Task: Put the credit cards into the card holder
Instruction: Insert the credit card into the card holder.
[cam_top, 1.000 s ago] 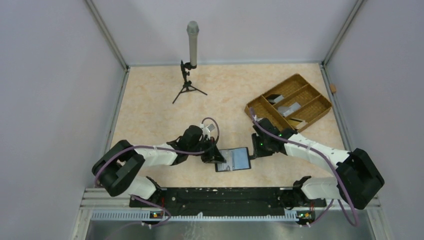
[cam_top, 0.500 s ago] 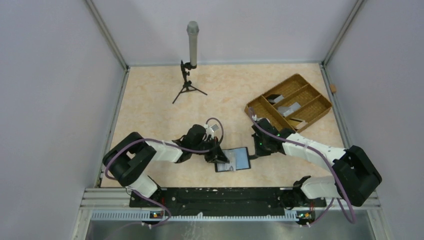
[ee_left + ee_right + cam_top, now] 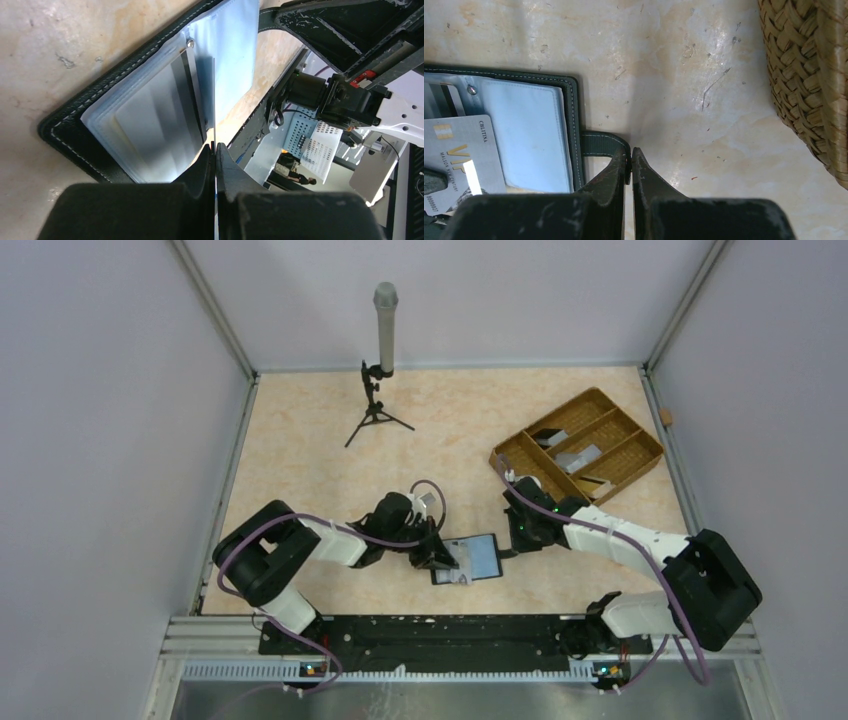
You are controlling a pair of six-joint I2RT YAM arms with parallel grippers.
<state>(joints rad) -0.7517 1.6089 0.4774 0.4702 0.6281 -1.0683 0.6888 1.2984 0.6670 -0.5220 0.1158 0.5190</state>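
The card holder (image 3: 482, 557) lies open near the table's front edge, a black wallet with pale blue lining (image 3: 531, 134) and clear sleeves (image 3: 150, 125). My left gripper (image 3: 444, 558) (image 3: 215, 148) is shut on a silver credit card (image 3: 466, 155) marked VIP. That card shows edge-on (image 3: 214, 100) in the left wrist view, over the sleeves. My right gripper (image 3: 507, 547) (image 3: 630, 156) is shut on the end of the holder's black clasp tab (image 3: 601, 144) at its right side. More credit cards (image 3: 581, 455) lie in the woven tray.
A brown woven divided tray (image 3: 630, 462) (image 3: 814, 75) stands at the back right, close to the right arm. A microphone on a small tripod (image 3: 380, 360) stands at the back middle. Grey walls enclose the table on three sides.
My right gripper has shut on the clasp tab. The left gripper has moved a little right and nearer with the card, over the open holder.
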